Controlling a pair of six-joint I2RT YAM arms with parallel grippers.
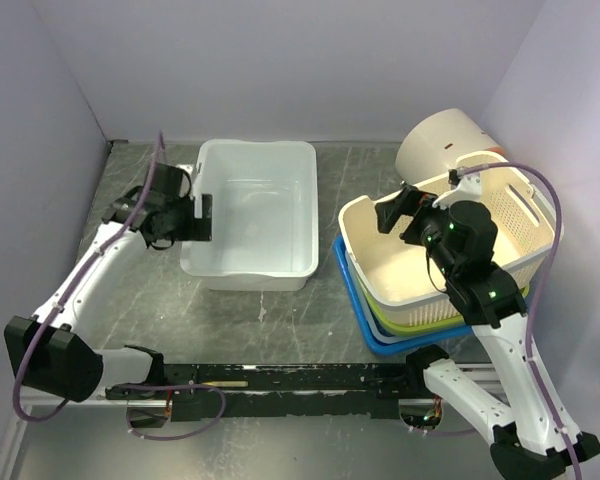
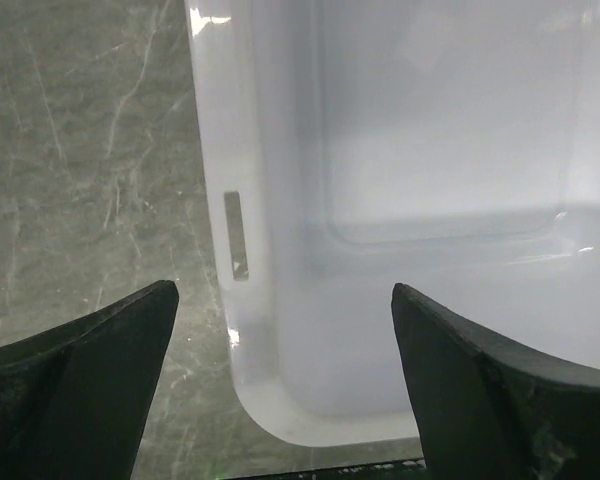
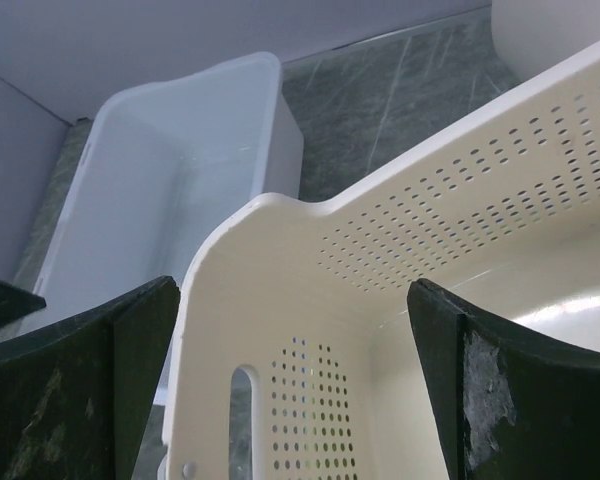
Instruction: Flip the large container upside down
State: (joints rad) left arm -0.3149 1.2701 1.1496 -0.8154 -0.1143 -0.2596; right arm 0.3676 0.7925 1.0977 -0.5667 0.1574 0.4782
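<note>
With open left gripper [image 2: 284, 388] poised over tub [image 2: 430, 150] rim and open right gripper [image 3: 295, 390] above basket [image 3: 480, 180], lower, clamp wall squarely, then roll tub over slowly.

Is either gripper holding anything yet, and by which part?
Nothing is held. The left gripper is open over the white tub rim; the right gripper is open over the cream basket corner.
</note>
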